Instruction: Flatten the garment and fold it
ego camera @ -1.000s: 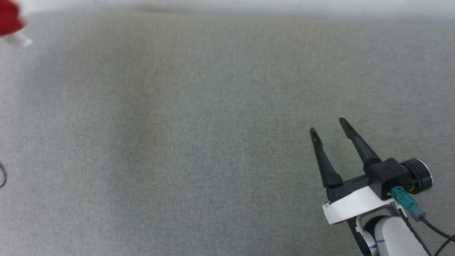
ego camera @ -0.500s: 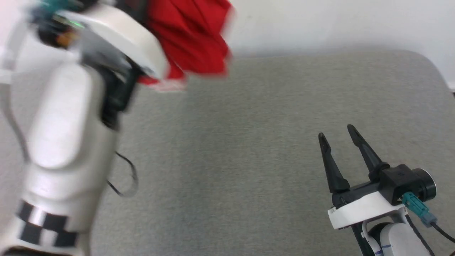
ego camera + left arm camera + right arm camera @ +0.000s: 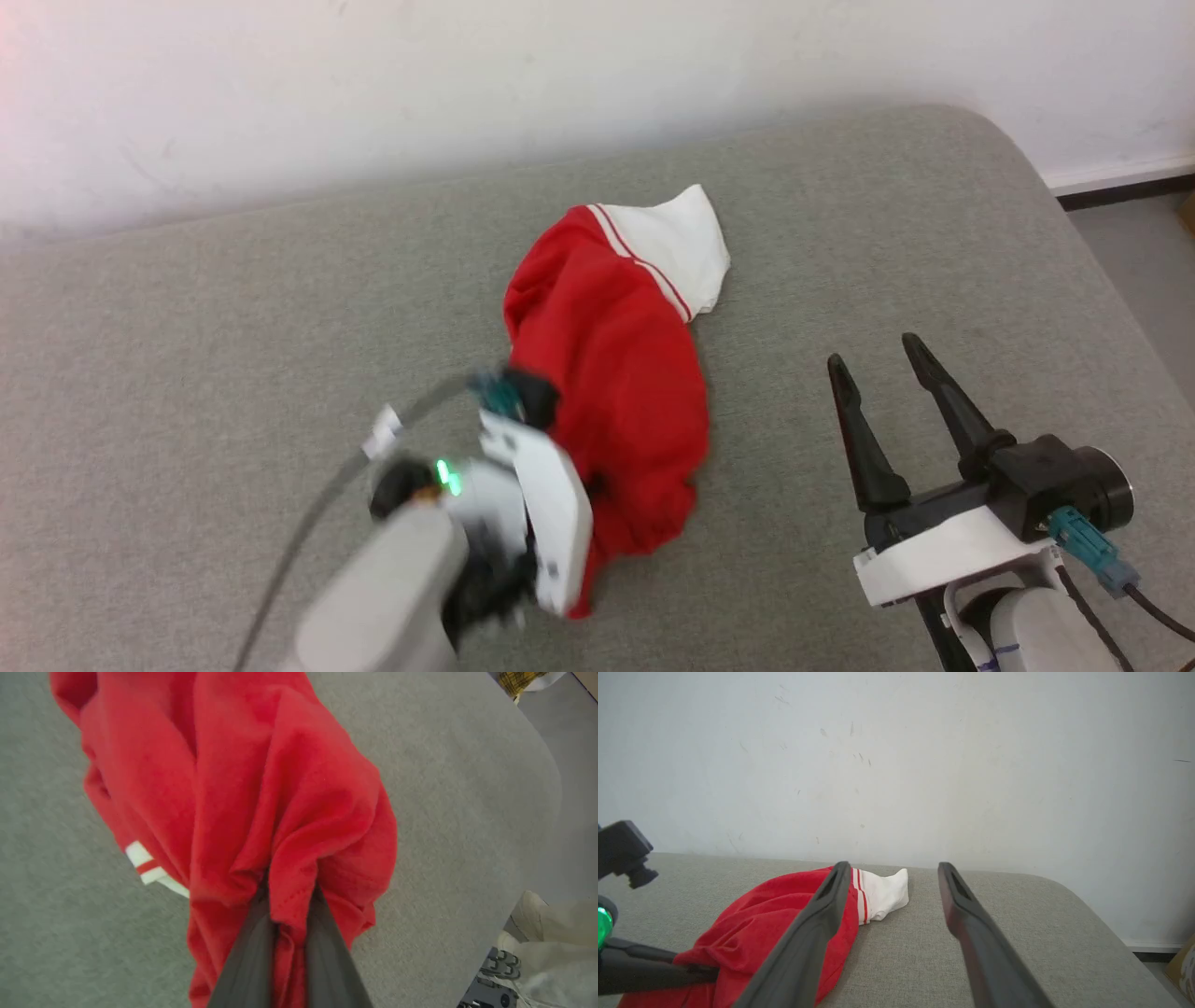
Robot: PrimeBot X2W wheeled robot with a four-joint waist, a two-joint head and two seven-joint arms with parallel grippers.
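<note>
Red cloth makes up most of the garment [image 3: 607, 373], which lies crumpled in a long heap near the middle of the grey padded surface [image 3: 233, 327], not far from the pale wall [image 3: 467, 75]. At its far end we see one white sleeve [image 3: 677, 238] lying flat, joined to the red by a trim [image 3: 644, 266] of thin red and white stripes. The near end is gathered into the left gripper [image 3: 289, 891]. In the left wrist view its two dark fingers [image 3: 247, 961] are pressed almost together with a thick fold of red fabric pinched between them, and the cloth falls away in deep creases. In the head view that arm's blurred white wrist housing [image 3: 551, 504] covers the grip and part of the garment's near edge. The right gripper [image 3: 872, 349] hangs over the surface to the garment's right, apart from it, spread wide and holding nothing. We cannot make out any lettering or number, since the cloth is folded in on itself. A small striped white patch [image 3: 142, 863] peeks from under the red, but we cannot tell which part it is. At the left wrist view's lower right, what looks like a person's pale trouser leg [image 3: 556, 924] is cut off.
</note>
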